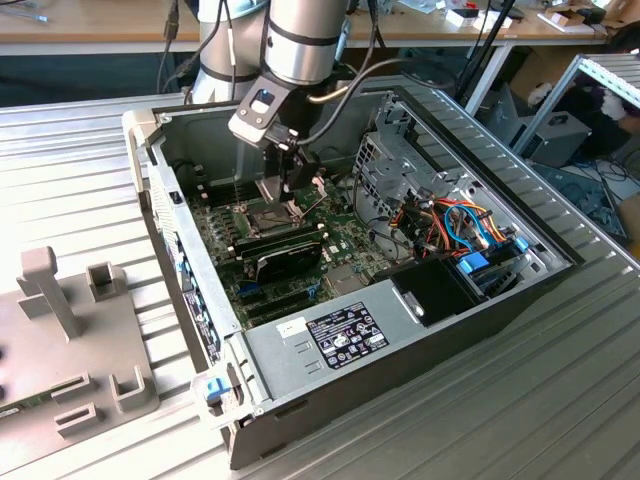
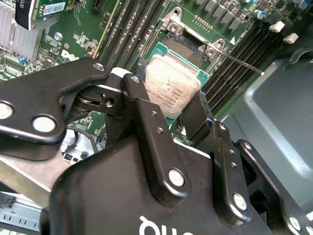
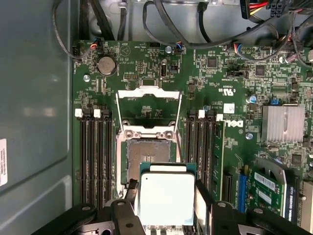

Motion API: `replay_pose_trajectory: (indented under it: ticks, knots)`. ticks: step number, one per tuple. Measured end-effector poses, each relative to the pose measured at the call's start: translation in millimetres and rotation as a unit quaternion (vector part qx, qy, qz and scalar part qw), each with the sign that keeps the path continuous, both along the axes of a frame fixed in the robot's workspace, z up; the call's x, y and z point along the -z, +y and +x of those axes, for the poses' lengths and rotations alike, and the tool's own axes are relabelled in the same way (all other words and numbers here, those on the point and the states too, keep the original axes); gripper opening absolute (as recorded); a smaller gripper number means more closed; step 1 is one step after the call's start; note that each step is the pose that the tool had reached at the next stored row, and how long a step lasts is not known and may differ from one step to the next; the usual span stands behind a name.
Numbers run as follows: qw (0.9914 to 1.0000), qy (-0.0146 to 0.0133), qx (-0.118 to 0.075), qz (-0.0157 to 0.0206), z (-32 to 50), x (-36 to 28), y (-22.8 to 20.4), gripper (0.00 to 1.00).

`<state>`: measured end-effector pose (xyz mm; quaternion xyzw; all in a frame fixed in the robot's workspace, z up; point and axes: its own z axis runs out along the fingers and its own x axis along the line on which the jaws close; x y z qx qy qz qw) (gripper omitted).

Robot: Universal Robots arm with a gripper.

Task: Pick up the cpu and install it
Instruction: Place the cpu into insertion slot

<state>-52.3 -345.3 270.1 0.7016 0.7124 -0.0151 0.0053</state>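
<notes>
Gripping the cpu [image 3: 166, 198] by two opposite edges, the tool [image 2: 171, 98] hovers with the open socket [image 3: 149, 155] just below it, so the placing step seems in hand, and seating probably needs it level and square.

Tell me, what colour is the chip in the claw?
The cpu is silver-grey, green-rimmed; first wrist view shows it best.

Between the fingers of the tool [image 2: 171, 95] sits the cpu [image 3: 166, 198], seemingly just above the socket [image 3: 149, 155] on the motherboard [image 3: 215, 78], inside the case [image 1: 400, 390] on the counter [image 1: 520, 420].
</notes>
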Motion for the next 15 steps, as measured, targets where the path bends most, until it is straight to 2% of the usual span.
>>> replay_pose_trajectory:
  ticks: [9, 12, 15]
  knots:
    - [1.0, 0.0, 0.0, 0.0, 2.0, 18.7, 0.4, 0.55]
    - [1.0, 0.0, 0.0, 0.0, 2.5, 22.9, 0.8, 0.55]
    - [1.0, 0.0, 0.0, 0.0, 2.4, 23.9, 2.1, 0.55]
